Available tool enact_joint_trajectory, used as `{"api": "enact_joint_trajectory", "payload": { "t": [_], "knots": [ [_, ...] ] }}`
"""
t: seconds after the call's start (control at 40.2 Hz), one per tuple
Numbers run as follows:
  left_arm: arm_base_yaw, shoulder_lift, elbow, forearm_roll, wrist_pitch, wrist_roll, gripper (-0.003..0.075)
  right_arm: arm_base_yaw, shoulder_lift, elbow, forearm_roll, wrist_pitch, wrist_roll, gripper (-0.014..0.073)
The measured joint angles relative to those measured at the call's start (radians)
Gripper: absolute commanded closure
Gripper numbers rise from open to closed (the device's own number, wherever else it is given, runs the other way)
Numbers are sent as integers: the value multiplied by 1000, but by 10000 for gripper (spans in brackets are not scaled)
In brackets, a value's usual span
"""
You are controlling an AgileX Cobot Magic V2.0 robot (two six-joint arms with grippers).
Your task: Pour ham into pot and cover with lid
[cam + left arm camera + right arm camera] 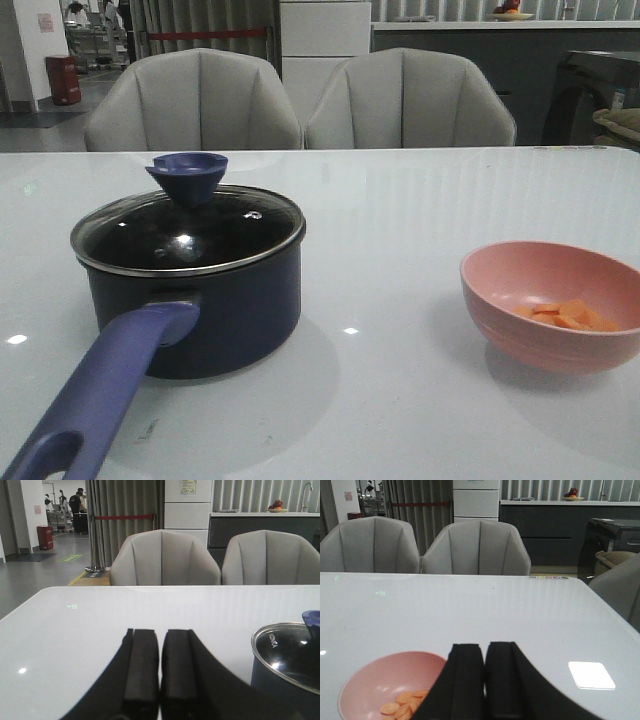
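The dark navy pot point(200, 310) stands on the left of the table, its long purple-blue handle point(100, 390) pointing toward the front edge. The glass lid point(185, 235) rests on it, with its flared knob point(188, 175) on top. The ham point(568, 316) lies as orange slices in a pink bowl point(550, 300) on the right. My left gripper point(160, 632) is slightly open and empty, with the pot point(285, 665) beside it. My right gripper point(485, 646) is slightly open and empty too, next to the bowl point(385, 680) holding the ham point(402, 702). Neither gripper appears in the front view.
Two grey chairs point(300, 100) stand behind the far edge of the white table point(400, 220). A bright light reflection point(591, 675) lies on the tabletop beside my right gripper.
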Motion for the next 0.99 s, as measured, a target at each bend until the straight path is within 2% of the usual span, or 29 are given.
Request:
{"api": "enact_joint_trajectory", "payload": {
  "t": [0.696,0.77,0.919,0.994],
  "knots": [
    [0,0,0,0,0,0,606,0,0,0,0,0,0,433],
    [0,0,0,0,-30,0,606,0,0,0,0,0,0,433],
    [0,0,0,0,-184,0,606,0,0,0,0,0,0,433],
    [0,0,-22,0,-173,0,606,0,0,0,0,0,0,433]
  ]
}}
